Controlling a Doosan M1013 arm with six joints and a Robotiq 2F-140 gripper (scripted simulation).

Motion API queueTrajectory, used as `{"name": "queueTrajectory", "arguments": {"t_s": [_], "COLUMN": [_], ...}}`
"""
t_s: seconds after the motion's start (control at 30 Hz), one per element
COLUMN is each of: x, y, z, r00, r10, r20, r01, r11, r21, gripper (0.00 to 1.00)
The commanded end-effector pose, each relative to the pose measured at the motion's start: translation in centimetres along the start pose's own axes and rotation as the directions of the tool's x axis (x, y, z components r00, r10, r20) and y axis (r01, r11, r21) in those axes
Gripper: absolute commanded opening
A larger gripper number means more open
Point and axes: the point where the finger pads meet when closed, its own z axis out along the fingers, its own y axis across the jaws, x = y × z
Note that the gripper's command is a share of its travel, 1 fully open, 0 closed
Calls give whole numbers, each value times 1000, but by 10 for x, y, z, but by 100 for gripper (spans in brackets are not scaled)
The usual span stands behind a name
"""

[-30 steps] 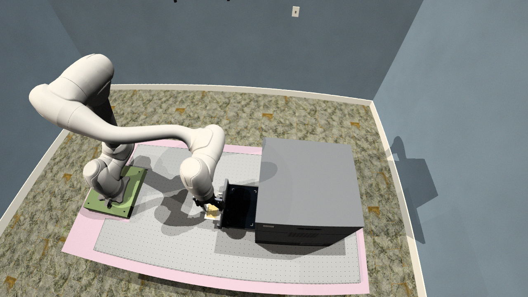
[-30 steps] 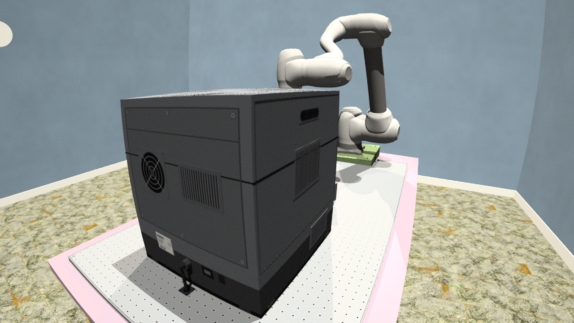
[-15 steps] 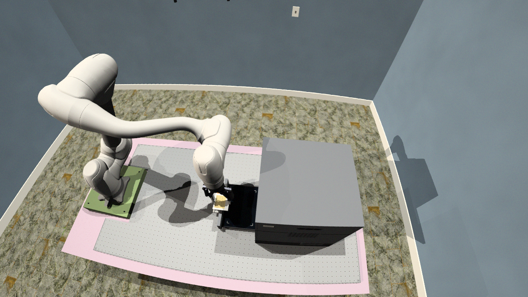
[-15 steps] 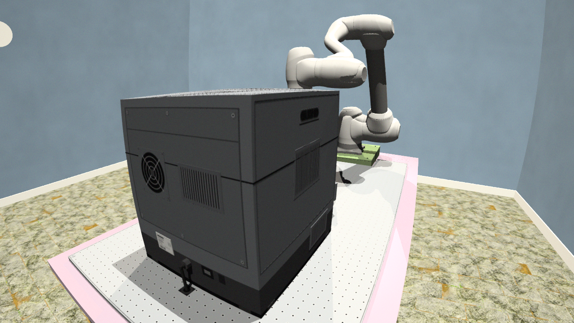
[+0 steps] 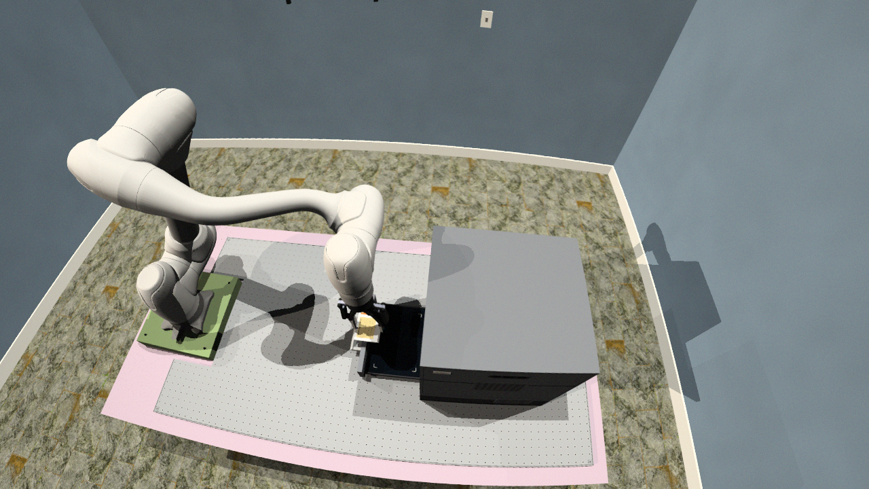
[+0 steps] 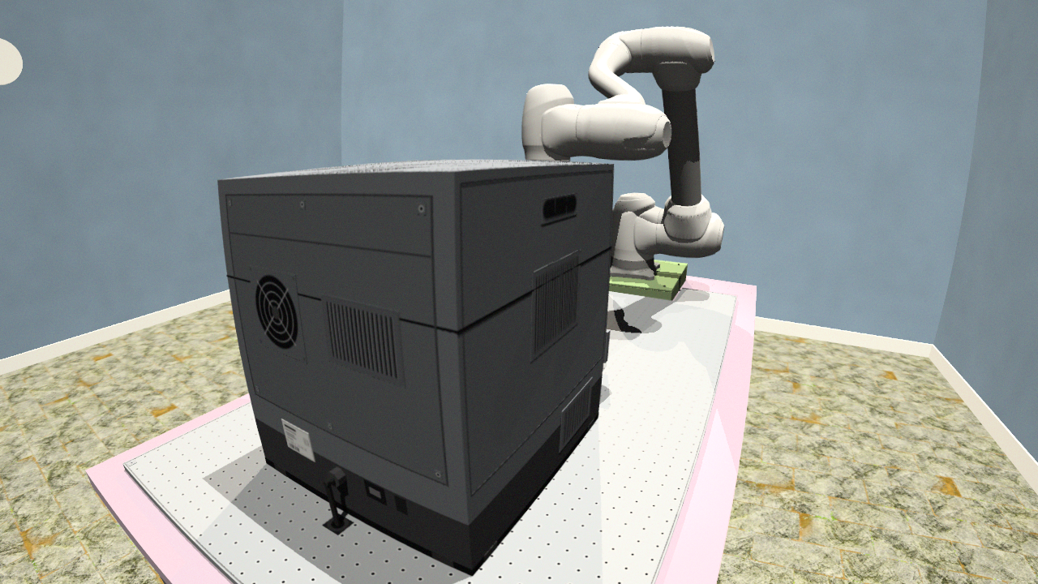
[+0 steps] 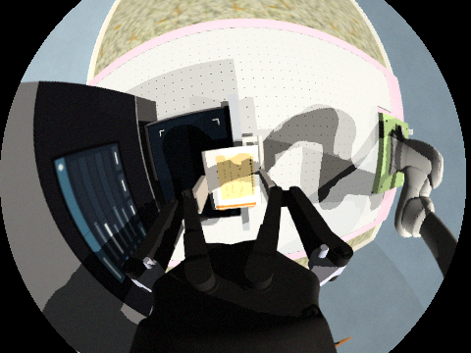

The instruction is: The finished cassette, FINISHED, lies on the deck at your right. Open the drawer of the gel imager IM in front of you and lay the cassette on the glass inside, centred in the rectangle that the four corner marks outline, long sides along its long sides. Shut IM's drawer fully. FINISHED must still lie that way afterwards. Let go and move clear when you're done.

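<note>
Grasping the pale cassette with the yellow gel, FINISHED [image 5: 366, 328] [image 7: 235, 178], between the fingers of the gripper [image 5: 364, 319] [image 7: 233, 179], just below the centre of the top view and at the middle of the wrist view. Hanging it over the front edge of the open drawer [image 5: 394, 346] [image 7: 169, 142], partly overlapping the dark glass and partly reaching past the front panel [image 5: 362, 358] [image 7: 235, 118]. Leaving the height above the glass impossible to tell. Covering part of the glass in both of these views, with only two corner marks showing clearly at left of centre in the wrist view. Hiding the gripper, cassette and nearly all of the drawer behind the imager IM [image 5: 510, 297] [image 6: 413, 326] [image 7: 88, 108] in the exterior view, while filling its left and middle. Cutting off the imager at the left edge of the wrist view, and blocking the lower part of its screen [image 7: 98, 196] with dark shadow and gripper parts. Standing the arm [image 5: 243, 206] [image 6: 613, 130] [image 7: 419, 162] on the green base plate [image 5: 221, 310] [image 6: 671, 279] [image 7: 385, 167], at left in the top view.

Relative to the drawer [image 5: 398, 358] [image 7: 188, 129], your cassette [image 5: 366, 329] [image 7: 235, 176] has moved from outside its front to partly over that front edge, held in your gripper [image 5: 362, 316] [image 7: 233, 179]. Your arm [image 5: 352, 212] [image 6: 616, 130] has shifted toward the drawer as well, and its shadow now falls across the glass [image 7: 172, 152].
</note>
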Motion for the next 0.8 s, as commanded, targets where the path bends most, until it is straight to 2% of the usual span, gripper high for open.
{"name": "queueTrajectory", "arguments": {"t_s": [0.0, 0.77], "x": [0, 0], "y": [0, -25], "z": [0, 13], "r00": [1000, 1000], "r10": [0, 0], "r20": [0, 0], "r01": [0, 0], "r11": [1000, 1000], "r21": [0, 0], "gripper": [10, 10]}}
